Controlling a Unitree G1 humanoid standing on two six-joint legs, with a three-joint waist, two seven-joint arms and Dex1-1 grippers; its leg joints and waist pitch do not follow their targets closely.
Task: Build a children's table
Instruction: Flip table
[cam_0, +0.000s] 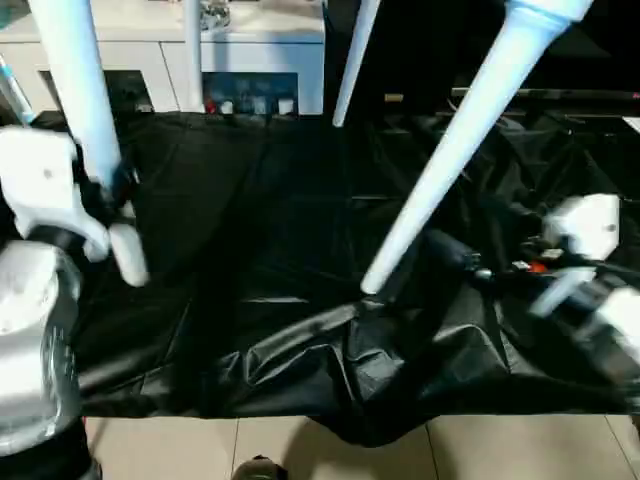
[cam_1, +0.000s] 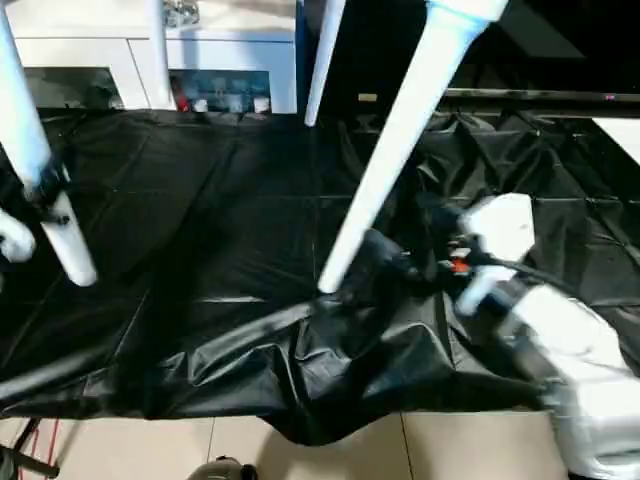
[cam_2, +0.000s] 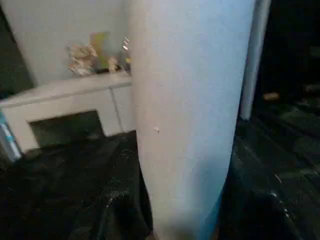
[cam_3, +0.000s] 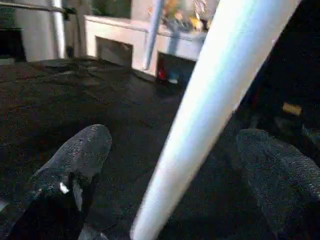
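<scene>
Four white table legs in view, all hanging down from the top edge of the head views; tabletop itself out of frame. Left hand (cam_0: 112, 195) pinches the near left leg (cam_0: 85, 110) close to its lower end, black fingers tight against the tube, the rounded tip (cam_0: 128, 255) poking out below the grip and clear of the cloth. In the left wrist view that same leg (cam_2: 187, 120) stands right in front of the lens. Near right leg (cam_0: 455, 150) slants down toward the centre, its tip (cam_0: 375, 280) just at the black sheet (cam_0: 250, 240) covering the worktop; cannot tell if it touches. Right hand (cam_1: 385, 262) spread wide beside that lower end, a finger (cam_3: 82, 150) on either side of the tube (cam_3: 210, 115) with gaps showing, nothing gripped. Two far legs (cam_0: 192, 55) (cam_0: 352, 60) hang upright behind. White cabinet (cam_0: 250, 50) at the back; pale floor tiles (cam_0: 480, 450) below the sheet's wrinkled front edge.
</scene>
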